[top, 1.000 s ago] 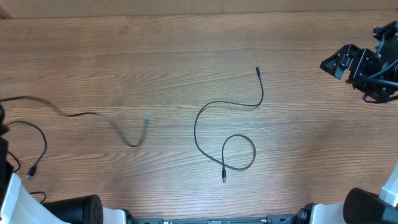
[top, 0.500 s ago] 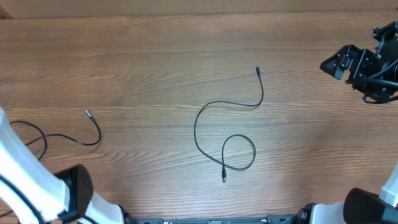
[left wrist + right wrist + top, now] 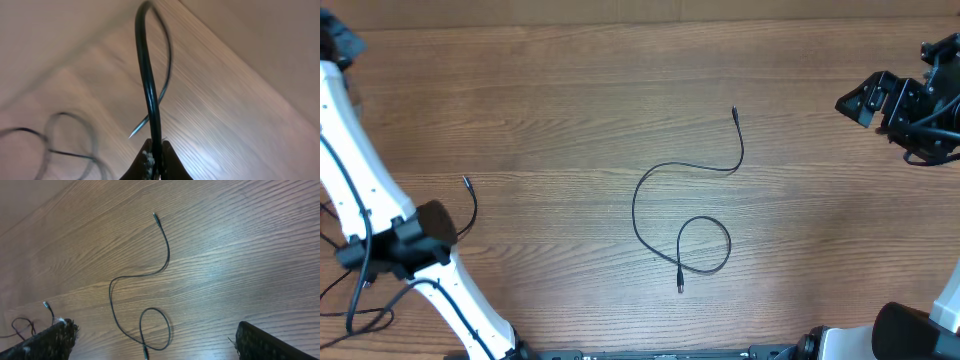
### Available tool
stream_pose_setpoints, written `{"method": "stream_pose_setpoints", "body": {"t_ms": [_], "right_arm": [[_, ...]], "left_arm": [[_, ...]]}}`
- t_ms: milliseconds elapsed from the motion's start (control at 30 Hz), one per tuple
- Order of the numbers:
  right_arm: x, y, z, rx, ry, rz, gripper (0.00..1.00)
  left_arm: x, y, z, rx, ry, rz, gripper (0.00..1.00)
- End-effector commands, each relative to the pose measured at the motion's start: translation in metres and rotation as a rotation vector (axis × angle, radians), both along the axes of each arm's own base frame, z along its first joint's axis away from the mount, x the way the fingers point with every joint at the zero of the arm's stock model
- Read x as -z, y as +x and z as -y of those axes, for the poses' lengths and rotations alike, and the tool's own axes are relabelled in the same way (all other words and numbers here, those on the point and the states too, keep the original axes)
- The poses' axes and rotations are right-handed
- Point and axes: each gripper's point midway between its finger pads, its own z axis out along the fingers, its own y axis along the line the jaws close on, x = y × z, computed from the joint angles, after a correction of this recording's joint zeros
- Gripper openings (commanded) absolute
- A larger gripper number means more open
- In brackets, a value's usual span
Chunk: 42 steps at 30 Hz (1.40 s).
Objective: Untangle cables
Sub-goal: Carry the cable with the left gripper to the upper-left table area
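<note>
Cables (image 3: 638, 205) lie well apart on a wooden desk (image 3: 570, 90), one held and others loose.

The left tool (image 3: 154, 156) has its fingers pressed together, pinching the held cable (image 3: 148, 85). From the left wrist view, this thin black cord rises straight out of the fingertips and arches over at the top of the frame. A thinner strand of it drops back down to a pointed end. Blurred loops of cord hang to the left, above the desk.

From overhead, the white left arm (image 3: 355, 170) runs from the near edge up the left side to the far left corner. The tool there is mostly cut off by the frame. One small plug end (image 3: 466, 182) sits just right of the arm, with more thin black strands curling at the near left.

The right tool (image 3: 154, 326) has its fingers spread wide. It is at the far right of the desk, well apart from the nearest loose cable (image 3: 165, 255).

That cable lies flat in the middle of the desk. One plug points to the far side. The cord bends left in an S, then closes a round loop that crosses itself. The other plug points to the near edge.
</note>
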Motion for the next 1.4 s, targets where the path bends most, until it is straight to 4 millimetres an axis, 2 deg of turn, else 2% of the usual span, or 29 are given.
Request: {"method": "stream_pose_setpoints", "body": {"t_ms": [0, 100, 267, 400, 500, 633, 800, 1067, 1367], "right_arm": [[0.000, 0.001, 0.001, -0.008, -0.015, 0.006, 1.00], [0.000, 0.001, 0.001, -0.008, -0.015, 0.006, 1.00], [0.002, 0.001, 0.004, 0.001, -0.034, -0.001, 1.00], [0.001, 0.002, 0.004, 0.001, -0.036, 0.003, 1.00], [0.001, 0.002, 0.004, 0.001, -0.035, 0.003, 1.00], [0.001, 0.002, 0.005, 0.001, -0.036, 0.004, 1.00], [0.001, 0.003, 0.005, 0.001, -0.038, 0.010, 1.00], [0.001, 0.003, 0.005, 0.001, -0.038, 0.011, 1.00], [0.001, 0.003, 0.005, 0.001, -0.038, 0.010, 1.00]], "left_arm": [[0.050, 0.045, 0.060, 0.326, -0.104, -0.087, 0.04], [0.086, 0.051, 0.086, 0.423, -0.113, -0.212, 0.04], [0.132, 0.032, 0.111, 0.389, -0.192, -0.405, 0.04], [0.146, 0.036, 0.154, 0.461, -0.381, -0.382, 0.04], [0.146, 0.037, 0.167, 0.473, -0.444, -0.360, 0.04], [0.146, 0.037, 0.163, 0.442, -0.448, -0.357, 0.04], [0.146, 0.032, 0.138, 0.353, -0.474, -0.337, 0.04], [0.144, 0.026, 0.112, 0.313, -0.587, -0.274, 0.04], [0.144, 0.015, 0.074, 0.214, -0.612, -0.243, 0.04]]}}
